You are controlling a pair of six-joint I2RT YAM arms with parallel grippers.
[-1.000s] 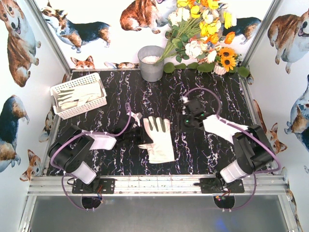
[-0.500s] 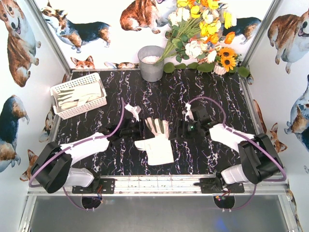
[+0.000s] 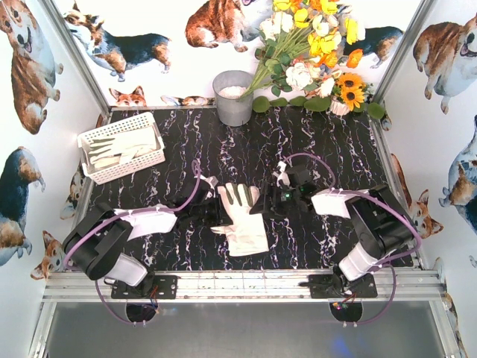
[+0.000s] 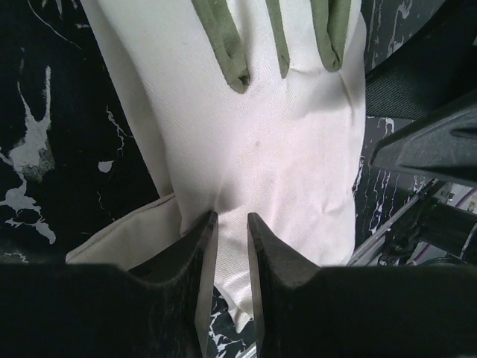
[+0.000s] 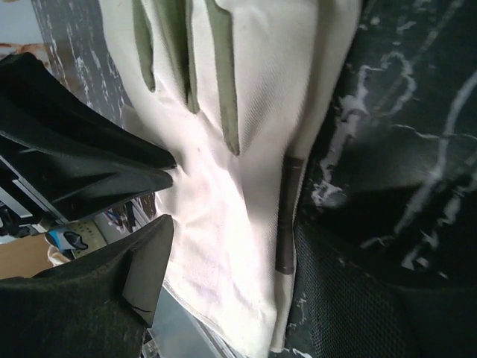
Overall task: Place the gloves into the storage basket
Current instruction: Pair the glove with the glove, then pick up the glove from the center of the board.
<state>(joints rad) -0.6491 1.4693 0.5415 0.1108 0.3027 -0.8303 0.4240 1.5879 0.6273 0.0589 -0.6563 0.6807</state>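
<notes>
One cream-white glove point(image 3: 242, 220) with grey finger patches lies flat at the middle of the black marble table, fingers pointing away from the arms. My left gripper point(image 3: 216, 203) is at its left edge by the thumb. In the left wrist view its jaws point(image 4: 229, 224) stand nearly together with glove point(image 4: 283, 149) fabric between them. My right gripper point(image 3: 267, 203) is at the glove's right edge, and its jaws point(image 5: 235, 231) stand wide open astride the glove point(image 5: 246, 186). The white lattice storage basket point(image 3: 131, 170) sits at the far left and holds other gloves point(image 3: 123, 145).
A grey metal bucket point(image 3: 233, 97) stands at the back centre, with a bunch of flowers point(image 3: 313, 52) to its right. Printed walls close in the table on three sides. A metal rail point(image 3: 238, 283) runs along the near edge.
Both grippers have closed in on the glove from either side. The glove has shifted and turned slightly, and its cuff has moved a little left. The left arm stretched out, then drew back.
</notes>
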